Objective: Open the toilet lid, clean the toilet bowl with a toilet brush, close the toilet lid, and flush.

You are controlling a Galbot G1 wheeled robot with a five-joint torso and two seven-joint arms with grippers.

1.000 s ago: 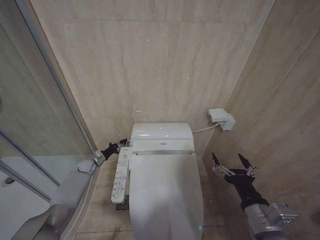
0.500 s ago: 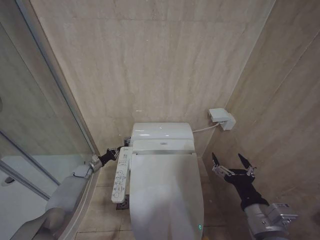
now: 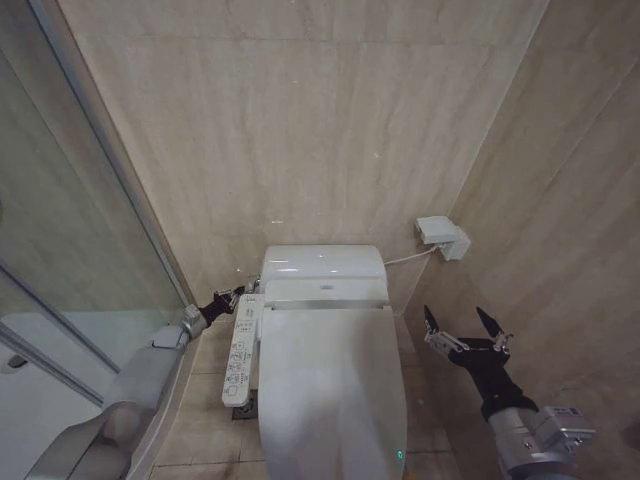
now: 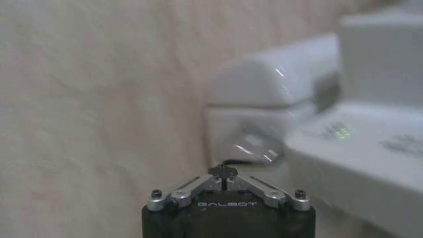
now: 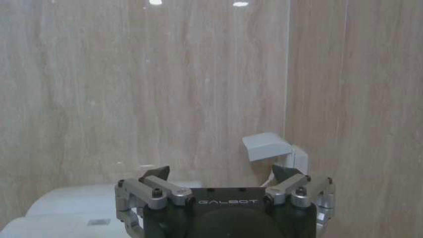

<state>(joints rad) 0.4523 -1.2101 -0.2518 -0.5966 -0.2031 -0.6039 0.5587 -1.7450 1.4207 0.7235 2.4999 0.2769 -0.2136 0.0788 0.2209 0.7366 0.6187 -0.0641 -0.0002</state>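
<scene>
Two grippers are flanking the toilet. The left gripper (image 3: 237,294), jaws pressed together, is reaching in beside the upper end of the side control panel (image 3: 240,350), close to the rear of the toilet bowl (image 3: 268,425). The right gripper (image 3: 466,326) is hovering well right of the closed toilet lid (image 3: 330,385), jaws spread wide, below a white wall box (image 3: 443,237).

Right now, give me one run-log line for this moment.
toilet lid: closed | left gripper: shut, at side control panel | right gripper: open, idle
</scene>
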